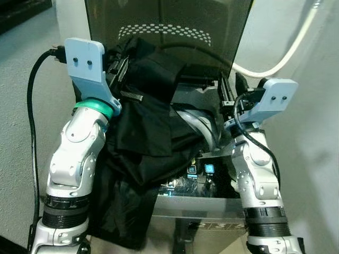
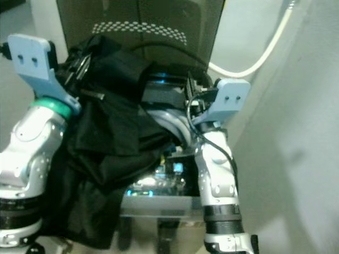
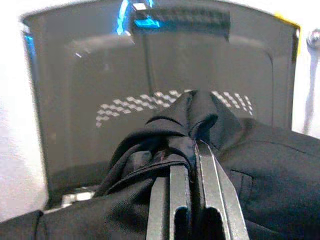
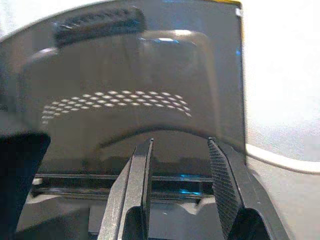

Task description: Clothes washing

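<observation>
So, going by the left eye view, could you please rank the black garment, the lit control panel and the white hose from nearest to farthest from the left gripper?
1. Black garment: clamped in the left gripper.
2. Control panel: lower, at the washer's front edge.
3. White hose: far right, by the wall.

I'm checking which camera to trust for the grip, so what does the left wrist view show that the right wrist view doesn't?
Left wrist view alone: the left pincer shut on a bunched fold of the black garment, which spreads across the foreground.

Right wrist view alone: the right pincer open, nothing between its fingers, aimed over the washer's back edge, with a white hose along the wall.

Both: the raised dark lid with its band of pale dots, and small blue glints of light.
</observation>
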{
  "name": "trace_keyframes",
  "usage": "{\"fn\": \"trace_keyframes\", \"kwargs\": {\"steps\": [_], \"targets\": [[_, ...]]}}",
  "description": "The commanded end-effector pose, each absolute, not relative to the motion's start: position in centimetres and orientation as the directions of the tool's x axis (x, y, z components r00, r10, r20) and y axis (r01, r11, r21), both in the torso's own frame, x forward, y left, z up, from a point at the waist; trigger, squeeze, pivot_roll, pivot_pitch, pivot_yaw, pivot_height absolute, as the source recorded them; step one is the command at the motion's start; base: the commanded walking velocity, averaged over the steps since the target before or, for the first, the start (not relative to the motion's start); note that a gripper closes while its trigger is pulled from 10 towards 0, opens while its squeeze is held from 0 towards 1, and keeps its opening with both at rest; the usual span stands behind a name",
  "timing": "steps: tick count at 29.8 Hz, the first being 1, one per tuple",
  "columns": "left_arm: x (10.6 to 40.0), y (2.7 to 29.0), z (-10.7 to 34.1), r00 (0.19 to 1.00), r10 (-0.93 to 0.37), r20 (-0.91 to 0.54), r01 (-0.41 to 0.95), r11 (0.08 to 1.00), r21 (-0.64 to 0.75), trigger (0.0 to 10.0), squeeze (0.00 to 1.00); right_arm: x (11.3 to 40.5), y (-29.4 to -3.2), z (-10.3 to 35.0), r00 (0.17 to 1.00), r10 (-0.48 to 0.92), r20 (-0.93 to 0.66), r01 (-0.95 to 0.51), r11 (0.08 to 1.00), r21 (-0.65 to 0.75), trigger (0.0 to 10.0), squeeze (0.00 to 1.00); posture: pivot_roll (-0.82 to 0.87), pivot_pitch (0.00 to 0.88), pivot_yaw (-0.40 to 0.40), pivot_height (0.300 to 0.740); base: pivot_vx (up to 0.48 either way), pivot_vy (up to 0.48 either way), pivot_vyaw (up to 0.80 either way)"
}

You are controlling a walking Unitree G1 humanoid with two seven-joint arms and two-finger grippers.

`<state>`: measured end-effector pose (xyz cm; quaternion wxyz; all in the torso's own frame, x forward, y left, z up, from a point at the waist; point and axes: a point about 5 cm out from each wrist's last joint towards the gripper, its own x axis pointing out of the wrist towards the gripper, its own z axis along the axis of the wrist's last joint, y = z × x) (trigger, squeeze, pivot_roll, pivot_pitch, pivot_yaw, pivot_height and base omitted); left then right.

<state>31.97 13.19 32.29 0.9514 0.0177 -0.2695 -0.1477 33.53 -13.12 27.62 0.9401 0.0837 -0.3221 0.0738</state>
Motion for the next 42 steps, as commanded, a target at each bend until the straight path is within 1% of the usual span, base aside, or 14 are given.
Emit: {"fn": "trace_keyframes", "kwargs": {"steps": [1,7,9,14,16,17,18,19,21,23,26,33,34,42], "targets": [[31.9,12.9,32.2,0.801,-0.309,0.512,0.278,0.951,0.139,10.0,0.00,33.5,-13.3,27.8,0.774,0.087,0.627,-0.190,0.977,0.098,10.0,0.00,0.05,0.035,0.004,0.740,0.000,0.000,0.00],[32.6,12.5,34.6,0.685,-0.387,0.618,0.116,0.895,0.432,10.0,0.00,33.3,-12.8,28.5,0.747,0.130,0.652,-0.210,0.977,0.047,10.0,0.00,0.06,0.043,-0.007,0.740,0.000,0.000,0.00],[33.5,11.4,37.8,0.569,-0.464,0.679,-0.045,0.807,0.588,10.0,0.00,33.0,-12.3,29.4,0.716,0.156,0.680,-0.224,0.974,0.012,10.0,0.00,0.05,0.060,-0.014,0.740,0.000,0.000,0.00],[33.3,10.1,43.4,0.403,-0.473,0.784,-0.240,0.772,0.588,10.0,0.00,32.2,-12.2,31.0,0.668,0.167,0.725,-0.221,0.975,-0.021,10.0,0.00,0.02,0.084,0.001,0.740,0.000,0.000,0.00],[33.8,10.1,43.9,0.426,-0.461,0.779,-0.182,0.799,0.573,10.0,0.00,31.9,-12.3,31.5,0.653,0.165,0.739,-0.219,0.975,-0.025,10.0,0.00,0.01,0.087,0.005,0.740,0.000,0.000,0.00],[36.1,10.0,42.4,0.588,-0.482,0.650,0.134,0.850,0.509,10.0,0.00,31.5,-12.4,32.0,0.636,0.173,0.752,-0.224,0.974,-0.034,10.0,0.00,0.01,0.093,0.012,0.740,0.000,0.000,0.00],[36.1,10.0,42.4,0.588,-0.482,0.650,0.134,0.850,0.509,10.0,0.00,31.5,-12.4,32.0,0.636,0.173,0.752,-0.224,0.974,-0.034,10.0,0.00,0.01,0.093,0.012,0.740,0.000,0.000,0.00],[37.5,9.8,39.1,0.684,-0.548,0.481,0.412,0.835,0.365,10.0,0.00,31.3,-11.9,32.0,0.635,0.245,0.733,-0.277,0.957,-0.080,10.0,0.00,0.00,0.095,0.021,0.740,0.000,0.000,0.00],[37.5,9.8,39.1,0.684,-0.548,0.481,0.412,0.835,0.365,10.0,0.00,31.3,-11.9,32.0,0.635,0.245,0.733,-0.277,0.957,-0.080,10.0,0.00,0.00,0.095,0.021,0.740,0.000,0.000,0.00],[37.1,10.2,33.4,0.755,-0.580,0.306,0.586,0.806,0.084,10.0,0.00,31.6,-10.5,30.0,0.673,0.440,0.595,-0.438,0.885,-0.158,10.0,0.00,0.01,0.105,0.021,0.740,0.000,0.000,0.00],[35.9,10.6,30.7,0.767,-0.605,0.216,0.627,0.777,-0.051,10.0,0.00,31.9,-10.2,28.7,0.694,0.513,0.505,-0.503,0.847,-0.170,10.0,0.00,0.03,0.107,0.008,0.740,0.000,0.000,0.00],[34.7,12.4,29.3,0.802,-0.570,0.177,0.588,0.806,-0.069,10.0,0.00,32.4,-10.0,28.0,0.686,0.599,0.413,-0.582,0.793,-0.183,10.0,0.00,0.07,0.112,-0.018,0.740,0.000,0.000,0.00],[34.5,13.6,29.7,0.824,-0.537,0.179,0.553,0.831,-0.057,10.0,1.00,32.2,-9.7,28.2,0.628,0.671,0.393,-0.656,0.729,-0.197,10.0,0.00,0.08,0.114,-0.029,0.740,0.000,0.000,0.00],[33.2,15.0,29.8,0.829,-0.541,0.142,0.555,0.828,-0.083,10.0,1.00,31.9,-9.8,28.2,0.571,0.763,0.303,-0.708,0.644,-0.289,10.0,0.00,0.09,0.115,-0.037,0.740,0.000,0.000,0.00]]}}
